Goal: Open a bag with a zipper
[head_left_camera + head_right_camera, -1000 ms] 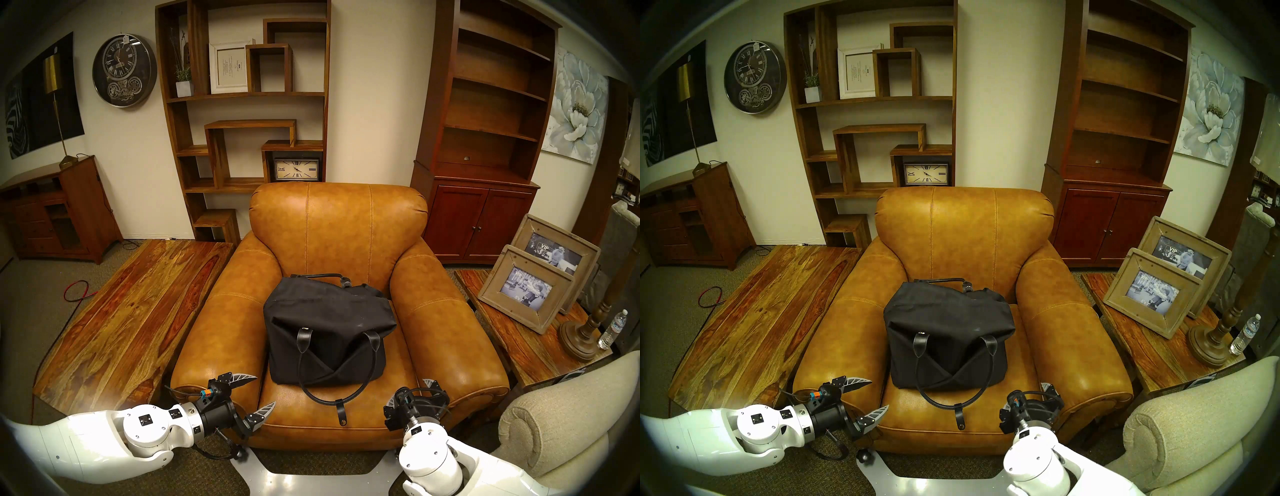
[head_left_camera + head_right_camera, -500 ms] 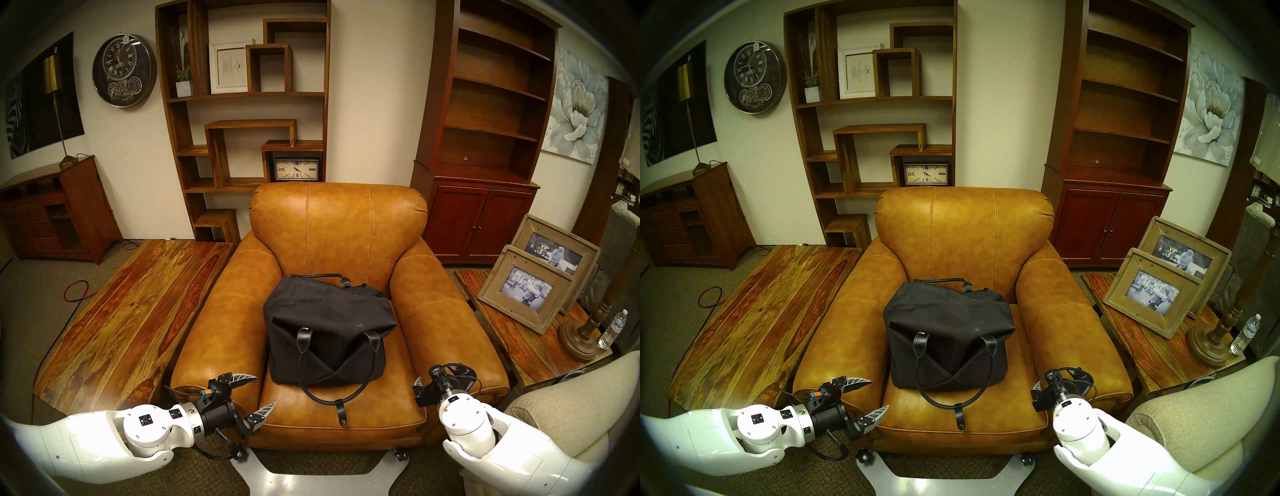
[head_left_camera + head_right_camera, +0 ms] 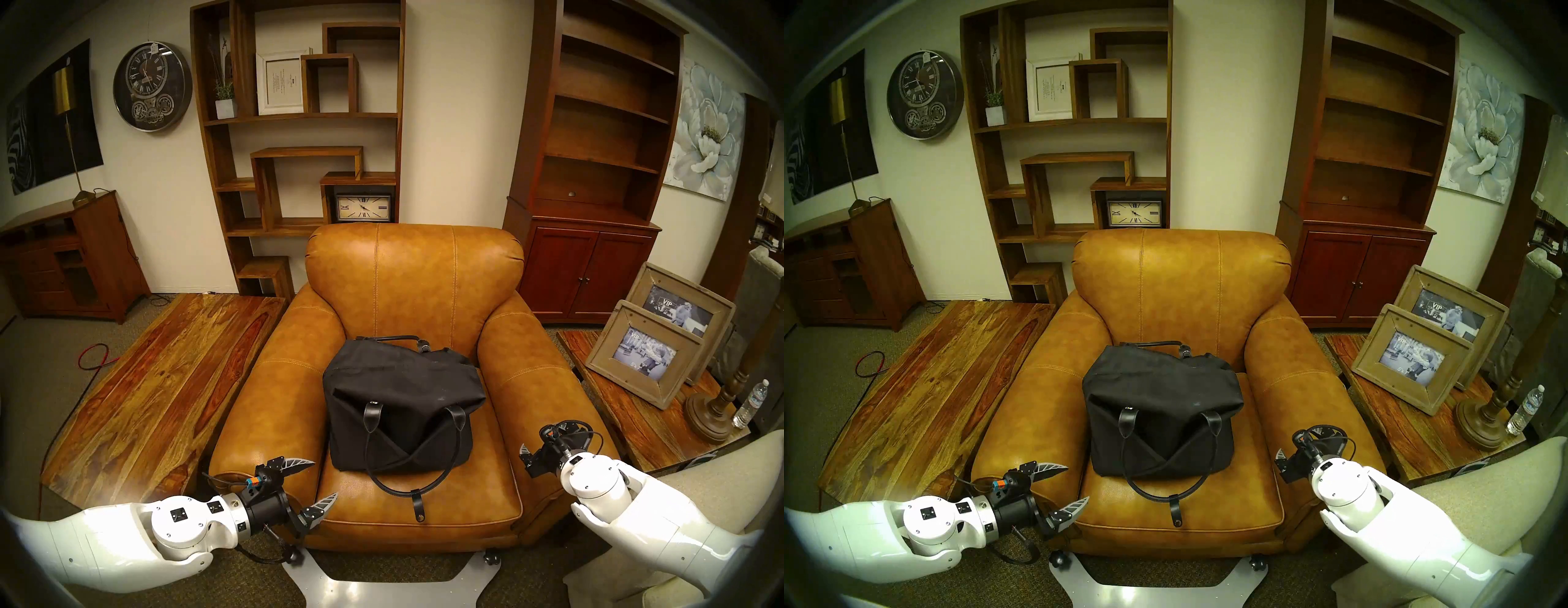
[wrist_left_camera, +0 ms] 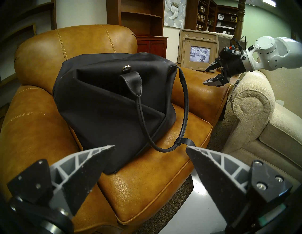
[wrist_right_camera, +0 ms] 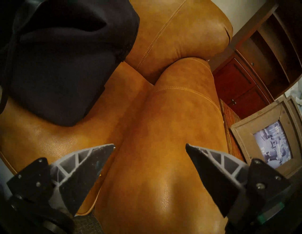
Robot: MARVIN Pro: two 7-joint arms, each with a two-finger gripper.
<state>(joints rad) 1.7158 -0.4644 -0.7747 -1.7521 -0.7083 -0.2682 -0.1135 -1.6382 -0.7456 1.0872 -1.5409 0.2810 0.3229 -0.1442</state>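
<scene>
Fabric on the bag (image 3: 403, 407) looks soft and slumped, so I judge it light and floppy, likely to bunch and drag unless one side is pinned. It sits mid-seat on the armchair (image 3: 415, 271), its front handle (image 3: 396, 484) drooping toward 6 o'clock. My left tool (image 3: 316, 482) at 8 o'clock and right tool (image 4: 212, 74) at 4 o'clock both stand released and empty, clear of it; I cannot make out the zipper pull, presumably along the top.
</scene>
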